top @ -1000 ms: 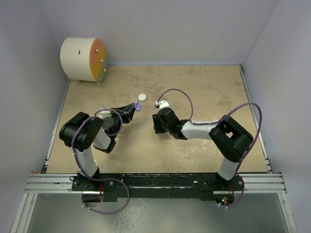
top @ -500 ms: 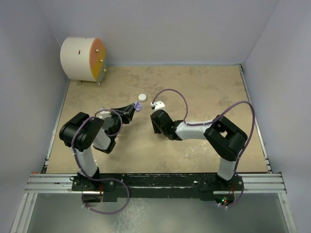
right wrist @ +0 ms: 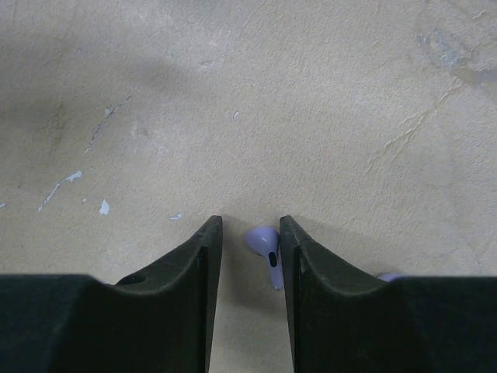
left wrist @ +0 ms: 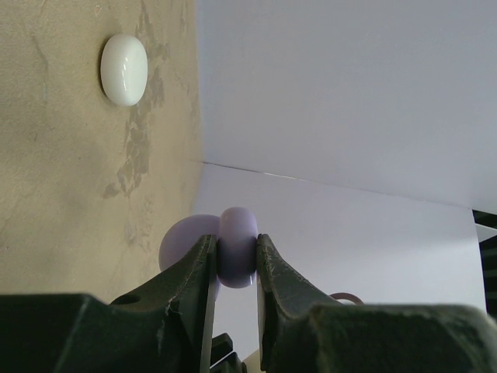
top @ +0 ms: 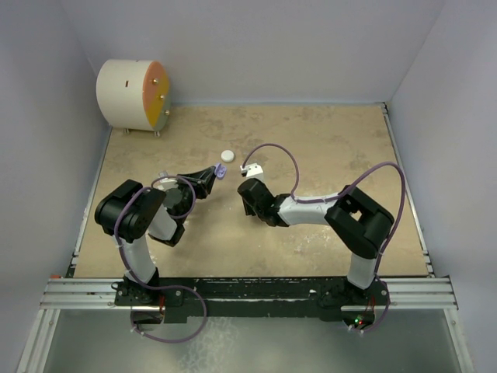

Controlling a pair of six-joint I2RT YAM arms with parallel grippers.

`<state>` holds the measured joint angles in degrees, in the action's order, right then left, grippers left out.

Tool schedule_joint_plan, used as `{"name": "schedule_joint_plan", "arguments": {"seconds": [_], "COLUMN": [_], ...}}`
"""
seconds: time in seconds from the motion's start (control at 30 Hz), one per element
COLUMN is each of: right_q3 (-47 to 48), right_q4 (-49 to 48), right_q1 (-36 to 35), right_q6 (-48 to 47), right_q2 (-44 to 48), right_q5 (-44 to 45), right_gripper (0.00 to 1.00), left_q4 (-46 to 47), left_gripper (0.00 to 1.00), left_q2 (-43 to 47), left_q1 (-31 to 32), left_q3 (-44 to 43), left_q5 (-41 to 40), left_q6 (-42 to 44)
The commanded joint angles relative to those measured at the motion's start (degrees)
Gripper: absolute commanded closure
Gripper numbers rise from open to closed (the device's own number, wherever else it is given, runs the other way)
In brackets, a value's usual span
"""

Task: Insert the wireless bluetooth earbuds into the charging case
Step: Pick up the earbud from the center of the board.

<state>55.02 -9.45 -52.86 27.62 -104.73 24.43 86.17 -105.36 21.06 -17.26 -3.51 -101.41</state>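
Right fingers (right wrist: pixel 203 260) low over counter (right wrist: pixel 233 93), parted, straddling one lilac earbud (right wrist: pixel 266 247) that lies flat between them, not pinched. Farther left, left fingers (left wrist: pixel 273 272) clamped on lilac case half (left wrist: pixel 238 229), gripped edge-on. White half (left wrist: pixel 124 68) lies on counter just beyond. Drum (top: pixel 132 95) far left.

The tabletop (top: pixel 326 148) looks like matt, mottled beige stone, scuffed with pale flecks. The lilac case half (left wrist: pixel 238 245) is smooth satin plastic; the white case half (left wrist: pixel 124 69), at one o'clock from it, is glossy. The earbud (right wrist: pixel 266 246) is shiny lilac plastic. The right gripper (right wrist: pixel 251 225) has dark, matt, faintly grainy fingers (right wrist: pixel 198 268).
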Motion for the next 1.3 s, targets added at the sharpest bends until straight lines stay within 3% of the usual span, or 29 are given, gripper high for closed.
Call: {"name": "schedule_joint_plan", "arguments": {"seconds": [0.0,1.27], "right_q3": [-1.9,-4.2], "right_q4": [10.9,11.6], "right_q1": [-0.7,-0.7], "right_q6": [1.8,2.3], "right_q2": [-2.2,-2.5], "right_q5": [-1.5,-2.7], "right_gripper": [0.63,0.72], "left_q4": [12.5,12.4], "left_gripper": [1.00,1.00], "left_q2": [0.7,0.3], "left_q1": [-0.1,-0.1], "left_q3": [0.4,-0.4], "left_q5": [-0.6,-0.3], "left_q6": [-0.3,-0.1]}}
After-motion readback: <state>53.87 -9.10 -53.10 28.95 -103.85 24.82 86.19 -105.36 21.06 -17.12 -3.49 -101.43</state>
